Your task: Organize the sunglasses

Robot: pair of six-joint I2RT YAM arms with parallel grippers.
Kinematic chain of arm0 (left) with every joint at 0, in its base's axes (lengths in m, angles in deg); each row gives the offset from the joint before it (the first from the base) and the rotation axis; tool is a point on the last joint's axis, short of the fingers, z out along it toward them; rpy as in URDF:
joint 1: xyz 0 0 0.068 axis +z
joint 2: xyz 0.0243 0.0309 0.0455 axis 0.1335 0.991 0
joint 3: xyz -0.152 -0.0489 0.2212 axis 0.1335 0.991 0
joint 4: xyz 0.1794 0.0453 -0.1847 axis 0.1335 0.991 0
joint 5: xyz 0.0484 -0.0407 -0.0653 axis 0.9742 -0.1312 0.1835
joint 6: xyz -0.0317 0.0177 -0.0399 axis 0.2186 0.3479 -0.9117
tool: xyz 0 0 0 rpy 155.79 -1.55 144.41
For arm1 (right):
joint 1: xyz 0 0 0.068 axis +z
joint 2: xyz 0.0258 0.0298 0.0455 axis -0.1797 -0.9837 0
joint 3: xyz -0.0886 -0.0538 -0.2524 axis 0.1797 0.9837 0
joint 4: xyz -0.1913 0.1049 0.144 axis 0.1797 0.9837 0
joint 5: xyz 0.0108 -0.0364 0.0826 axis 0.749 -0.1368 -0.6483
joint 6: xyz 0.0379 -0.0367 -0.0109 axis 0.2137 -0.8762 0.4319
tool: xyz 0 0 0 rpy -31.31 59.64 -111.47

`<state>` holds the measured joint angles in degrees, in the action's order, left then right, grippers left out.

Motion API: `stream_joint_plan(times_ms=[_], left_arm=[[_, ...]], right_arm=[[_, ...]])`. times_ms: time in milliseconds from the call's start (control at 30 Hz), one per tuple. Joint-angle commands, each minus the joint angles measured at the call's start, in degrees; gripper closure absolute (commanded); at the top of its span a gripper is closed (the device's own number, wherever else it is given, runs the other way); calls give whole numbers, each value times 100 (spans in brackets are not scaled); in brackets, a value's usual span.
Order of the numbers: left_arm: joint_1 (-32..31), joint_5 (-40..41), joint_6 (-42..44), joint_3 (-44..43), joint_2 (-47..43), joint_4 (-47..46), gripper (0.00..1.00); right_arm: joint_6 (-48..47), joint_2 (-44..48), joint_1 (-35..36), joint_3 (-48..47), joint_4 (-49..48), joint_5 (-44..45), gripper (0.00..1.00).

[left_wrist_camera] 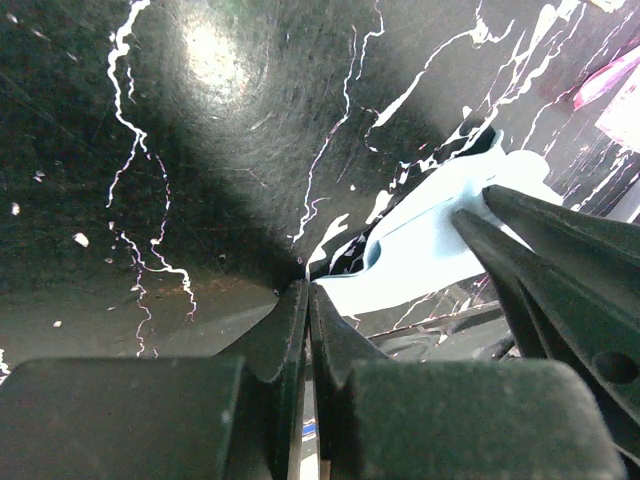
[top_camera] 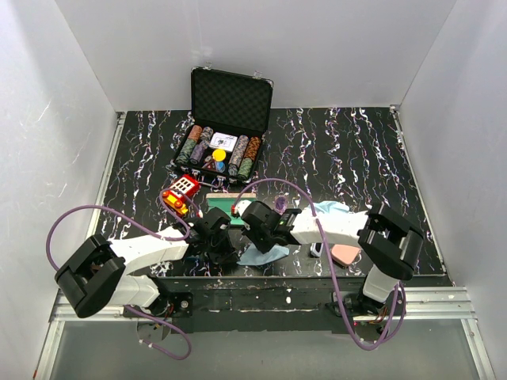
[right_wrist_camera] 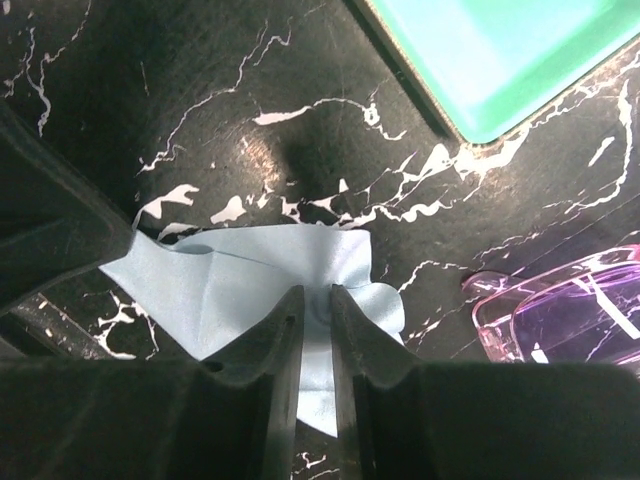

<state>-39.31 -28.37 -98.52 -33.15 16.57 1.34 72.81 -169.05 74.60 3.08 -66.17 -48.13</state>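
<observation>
One pair, the purple sunglasses (right_wrist_camera: 560, 315), lies loose on the bench (right_wrist_camera: 200, 80), not yet put away; left claw (left_wrist_camera: 307, 300) shut on the edge of a blue cloth; right claw (right_wrist_camera: 317, 300) narrow over the same cloth (right_wrist_camera: 250, 280), grip unclear.

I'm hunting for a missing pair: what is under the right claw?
A light blue cloth on the black table, with purple sunglasses lying apart from it. Anything beneath the cloth is hidden.
</observation>
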Motion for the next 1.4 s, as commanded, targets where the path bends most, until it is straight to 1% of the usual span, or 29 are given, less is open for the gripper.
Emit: stream_joint_plan(times_ms=[0, 200, 467, 600, 867, 1033, 1133, 1267, 1300, 1367], left_arm=[[-4, 123, -44, -21, -151, 91, 100], [-4, 114, -35, -38, -98, 91, 100], [-4, 105, -35, -39, -98, 73, 100], [-4, 97, -35, -30, -98, 82, 100], [-4, 88, -35, -30, -81, 56, 100], [-4, 70, -26, -39, -63, 56, 100], [-4, 70, -26, -30, -54, 56, 100], [-4, 88, -35, -47, -28, 56, 100], [-4, 70, -35, -56, -19, 56, 100], [-4, 70, -35, -65, -11, 56, 100]], right_arm=[[73, 304, 18, -24, 156, -256, 73], [143, 488, 18, 3, 157, -476, 67], [161, 515, 26, 55, 25, -687, 64], [240, 383, 18, 11, 209, -310, 61], [407, 489, 9, 222, 174, -72, 55], [434, 243, 9, 108, 271, -116, 55], [425, 277, 9, 108, 210, -265, 56], [372, 418, 9, 152, 69, -687, 60], [355, 436, 9, 169, 25, -922, 61], [355, 471, 17, 204, -28, -1073, 61]])
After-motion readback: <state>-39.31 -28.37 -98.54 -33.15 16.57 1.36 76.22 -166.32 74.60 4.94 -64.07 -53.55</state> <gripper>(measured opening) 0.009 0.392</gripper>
